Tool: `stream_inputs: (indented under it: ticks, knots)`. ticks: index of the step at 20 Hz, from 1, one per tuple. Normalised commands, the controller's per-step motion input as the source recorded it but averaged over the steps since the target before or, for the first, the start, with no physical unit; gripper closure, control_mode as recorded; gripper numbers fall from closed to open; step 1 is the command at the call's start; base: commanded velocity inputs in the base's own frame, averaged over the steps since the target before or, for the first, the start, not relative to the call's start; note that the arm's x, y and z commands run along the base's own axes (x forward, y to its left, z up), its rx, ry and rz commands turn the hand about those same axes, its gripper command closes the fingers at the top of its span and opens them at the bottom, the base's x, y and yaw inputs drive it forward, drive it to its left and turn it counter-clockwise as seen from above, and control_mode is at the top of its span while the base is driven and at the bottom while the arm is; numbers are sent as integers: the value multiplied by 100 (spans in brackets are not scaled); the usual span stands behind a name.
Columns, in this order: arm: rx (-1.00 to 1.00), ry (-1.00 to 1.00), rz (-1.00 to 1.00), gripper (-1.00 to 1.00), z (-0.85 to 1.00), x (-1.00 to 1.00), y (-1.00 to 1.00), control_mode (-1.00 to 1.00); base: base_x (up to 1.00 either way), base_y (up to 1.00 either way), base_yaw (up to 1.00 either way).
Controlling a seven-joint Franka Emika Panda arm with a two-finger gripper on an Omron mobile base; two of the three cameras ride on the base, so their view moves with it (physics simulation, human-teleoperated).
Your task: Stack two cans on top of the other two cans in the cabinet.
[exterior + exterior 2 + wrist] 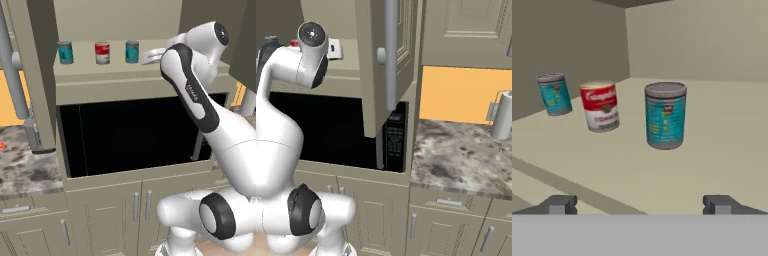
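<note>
Cans, three upright on the cabinet [90, 75] shelf in a row, none stacked yet: far teal can [554, 94], red-and-white can [601, 106], near teal can [665, 116], all apart. We see our fingers [641, 204] spread wide and empty, short of the row. Near teal can stands straight ahead of them, closest, long axis vertical; we judge it the likeliest first pick

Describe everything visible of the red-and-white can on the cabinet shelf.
The red-and-white can is a small cylinder, red on its upper half with white script, white below, with a pale flat top. It stands on the beige cabinet shelf, between two teal cans, apart from both. Nothing grips it.
</note>
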Motion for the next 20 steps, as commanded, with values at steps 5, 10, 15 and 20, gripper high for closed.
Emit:
stream_inputs:
  ticks: [5, 10, 15, 20]
  knots:
    - [0, 0, 12, -100, 0, 34, 19, -100, 0, 0, 0]
    - [0, 0, 10, -100, 0, 33, 17, -100, 0, 0, 0]
    - [0, 0, 6, -100, 0, 31, 11, -100, 0, 0, 0]
    - [-2, 0, 0, -100, 0, 26, 3, -100, 0, 0, 0]
